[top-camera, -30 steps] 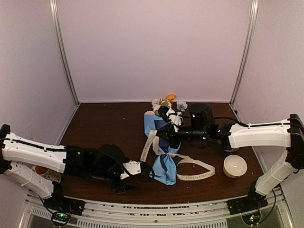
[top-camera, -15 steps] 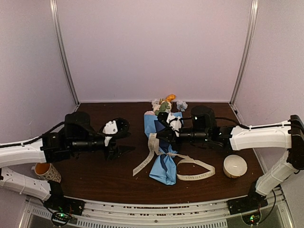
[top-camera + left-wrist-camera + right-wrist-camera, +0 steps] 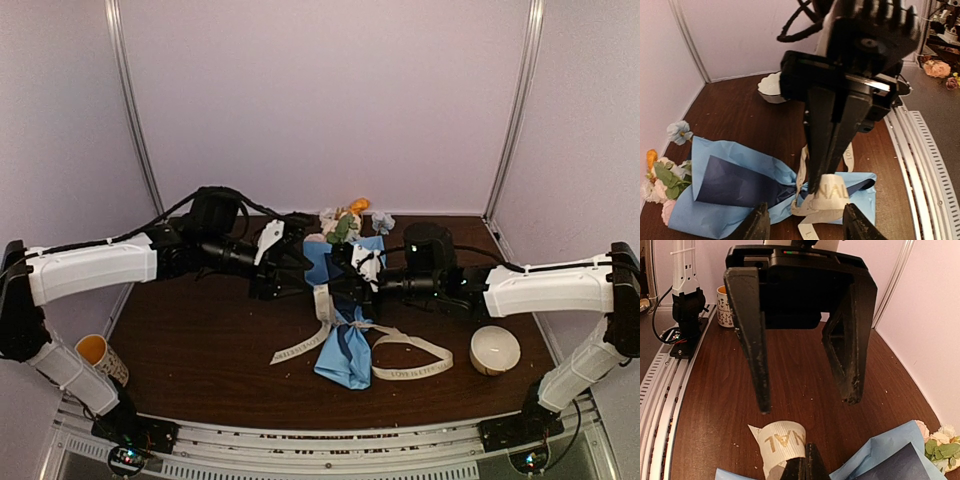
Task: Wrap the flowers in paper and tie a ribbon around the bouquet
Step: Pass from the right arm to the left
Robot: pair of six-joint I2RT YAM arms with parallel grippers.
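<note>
Your left gripper (image 3: 807,402) has swung up from the near edge of the surface (image 3: 200,340) to just left of the bouquet (image 3: 347,350) waist. Its jaws have narrowed to about half open with nothing between them, facing the right gripper (image 3: 804,467), which is pinched shut on a loop of the ribbon (image 3: 782,440) at that waist. The bouquet lies mid-surface with the flowers (image 3: 347,222) at its far end, so I'd judge you're set to take over the loop; the knot isn't tied yet.
</note>
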